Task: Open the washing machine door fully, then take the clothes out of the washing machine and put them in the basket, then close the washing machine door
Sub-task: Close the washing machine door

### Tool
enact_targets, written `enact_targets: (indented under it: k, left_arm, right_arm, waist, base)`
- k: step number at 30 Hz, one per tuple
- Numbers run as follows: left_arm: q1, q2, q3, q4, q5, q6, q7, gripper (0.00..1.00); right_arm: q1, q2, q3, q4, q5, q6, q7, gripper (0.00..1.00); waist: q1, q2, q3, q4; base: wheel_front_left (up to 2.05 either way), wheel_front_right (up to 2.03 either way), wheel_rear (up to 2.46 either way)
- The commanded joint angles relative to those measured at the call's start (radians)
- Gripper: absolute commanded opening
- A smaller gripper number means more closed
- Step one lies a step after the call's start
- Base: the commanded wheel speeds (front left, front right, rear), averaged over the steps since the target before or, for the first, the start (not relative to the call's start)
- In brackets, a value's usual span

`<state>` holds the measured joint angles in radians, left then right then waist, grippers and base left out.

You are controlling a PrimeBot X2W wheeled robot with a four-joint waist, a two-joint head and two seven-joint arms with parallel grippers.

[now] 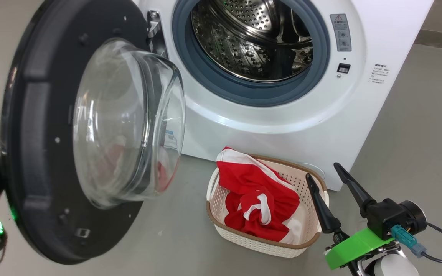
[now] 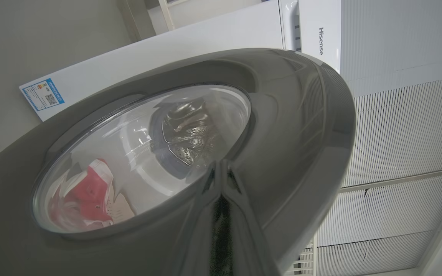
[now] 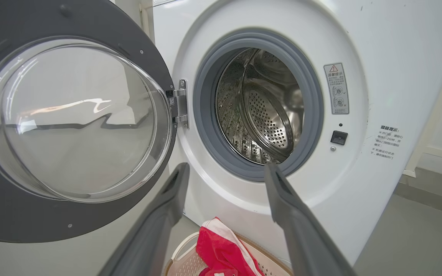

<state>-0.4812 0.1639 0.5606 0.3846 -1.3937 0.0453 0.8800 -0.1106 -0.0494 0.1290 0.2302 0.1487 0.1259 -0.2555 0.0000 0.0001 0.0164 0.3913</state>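
- Nearest us, our right gripper (image 1: pixel 322 170) hangs with its fingers spread wide and nothing between them, just to the right of the basket (image 1: pixel 221 224).
- Our left gripper (image 2: pixel 221 172) is clenched, its fingers together on nothing. The tips meet their own reflection in the glossy outer face of the door (image 1: pixel 33 161), so we judge that it touches the door's rim from behind.
- The clothes (image 1: pixel 257 191) lie in the basket as a red heap with white bands, one corner draped over the far rim. The basket stands on the floor just before the washing machine (image 1: pixel 267 126), below its opening.
- The door stands swung wide to the left, well clear of the opening.
- Farthest off, the drum (image 1: pixel 244 42) shows bare steel. We see no fabric in it, though the grey ring hides its lowest front part.
- We judge opening and unloading done, with only closing the door left. The door's outer face is at our left gripper, well placed for a push. The right gripper is well apart from the door, with the basket between them.
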Motion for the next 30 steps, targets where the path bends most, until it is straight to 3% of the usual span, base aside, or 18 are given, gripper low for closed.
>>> enact_targets:
  k: [1, 19, 30]
  left_arm:
    - [0.008, 0.017, -0.001, -0.051, -0.006, 0.009, 0.021, 0.00]
    - [0.091, -0.085, -0.073, -0.300, -0.033, 0.059, 0.067, 0.00]
    - [0.125, -0.107, -0.115, -0.371, -0.070, 0.074, 0.048, 0.00]
  right_arm:
    - [-0.017, -0.001, 0.022, -0.024, 0.009, 0.005, -0.006, 1.00]
    - [-0.023, -0.001, 0.026, -0.030, 0.025, 0.005, -0.006, 1.00]
    - [-0.041, -0.001, 0.014, -0.036, 0.021, 0.005, -0.006, 1.00]
  waist:
    - [0.0000, -0.0001, -0.002, -0.004]
    - [0.0000, -0.0001, 0.014, -0.075]
    - [0.0000, -0.0001, 0.046, -0.139]
  base:
    - [0.00, 0.00, 0.00]
    - [0.00, 0.00, 0.00]
    - [0.00, 0.00, 0.00]
